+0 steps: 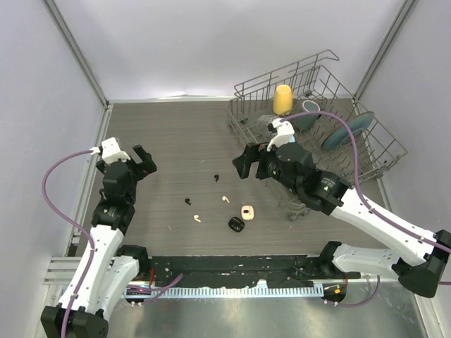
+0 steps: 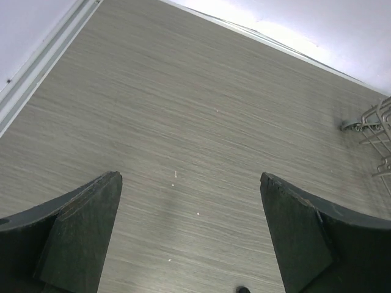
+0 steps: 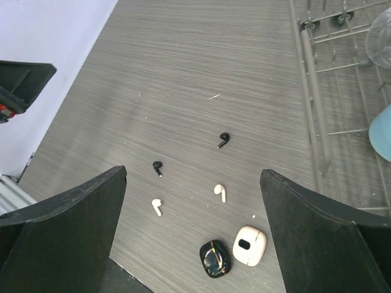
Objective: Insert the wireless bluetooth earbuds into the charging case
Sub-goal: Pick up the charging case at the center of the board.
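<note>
Four earbuds (image 3: 220, 193) lie scattered on the table (image 1: 176, 134), two cases (image 3: 249, 245) side by side nearer, rack (image 1: 384, 151) far right.

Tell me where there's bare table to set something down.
The far-left stretch, between the left gripper, the back wall and the dish rack, is bare. The near centre is crowded: four earbuds, a black charging case and a cream charging case.

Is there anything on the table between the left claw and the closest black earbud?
Nothing: the top view shows only bare tabletop between the left claw and that black earbud.
</note>
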Robot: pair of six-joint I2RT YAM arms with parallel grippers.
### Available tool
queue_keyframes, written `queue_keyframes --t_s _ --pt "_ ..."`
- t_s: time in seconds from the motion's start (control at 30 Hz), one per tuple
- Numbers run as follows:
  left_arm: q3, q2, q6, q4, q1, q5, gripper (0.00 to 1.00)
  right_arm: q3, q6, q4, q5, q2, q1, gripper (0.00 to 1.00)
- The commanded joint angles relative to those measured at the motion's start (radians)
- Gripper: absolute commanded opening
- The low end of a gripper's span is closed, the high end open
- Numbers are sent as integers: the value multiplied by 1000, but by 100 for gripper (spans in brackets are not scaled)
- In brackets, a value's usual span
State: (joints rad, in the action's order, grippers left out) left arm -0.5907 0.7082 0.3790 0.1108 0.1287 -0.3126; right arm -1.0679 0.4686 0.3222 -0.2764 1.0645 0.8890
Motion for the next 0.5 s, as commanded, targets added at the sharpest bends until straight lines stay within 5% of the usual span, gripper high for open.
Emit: queue_keyframes --t_s 0.0,0.17,0.27,0.47 --pt "-83 -30 77 101 -1 -36 100 -44 -51 -55 -64 -53 5 96" --pt "-86 -87 38 101 -3 101 100 161 -11 -314 32 -204 2 96" --pt "-98 -110 136 180 -3 -8 100 86 -24 -191 2 -160 2 96" --pt "-149 -96 210 242 -1 3 100 -18 -51 1 23 -69 5 96"
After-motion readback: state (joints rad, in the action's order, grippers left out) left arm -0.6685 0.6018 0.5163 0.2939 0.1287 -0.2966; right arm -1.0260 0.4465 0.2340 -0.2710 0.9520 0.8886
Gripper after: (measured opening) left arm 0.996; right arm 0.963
